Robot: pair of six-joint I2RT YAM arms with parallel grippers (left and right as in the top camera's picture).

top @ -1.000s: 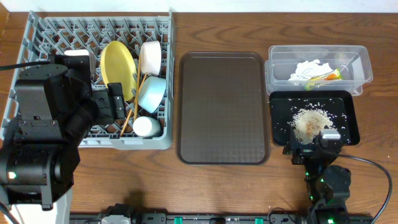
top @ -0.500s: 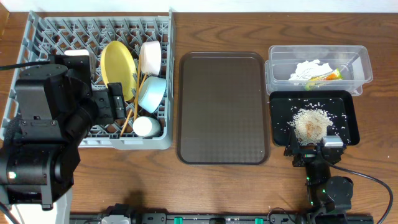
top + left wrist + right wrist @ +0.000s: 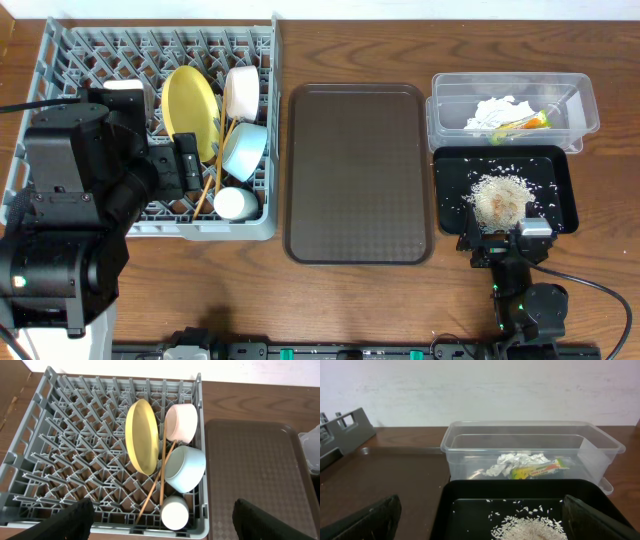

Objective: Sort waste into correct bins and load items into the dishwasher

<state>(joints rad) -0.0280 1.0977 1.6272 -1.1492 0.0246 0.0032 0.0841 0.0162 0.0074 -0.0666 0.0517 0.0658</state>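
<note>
Rice crumbs [image 3: 530, 527] lie heaped in the black tray [image 3: 485, 486] just ahead of my right gripper [image 3: 481, 510], jaws wide, empty. If I dip, a finger could clip its rim and scatter them. Left gripper [image 3: 163, 508], equally spread, hangs above the rack [image 3: 75, 435].

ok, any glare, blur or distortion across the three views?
Overhead: even light, sharp, no strong glare on the brown tray. Left wrist: sharp; dish rack sides splay with perspective. Right wrist: clear tub in focus, own fingers dark and soft at the bottom corners.
</note>
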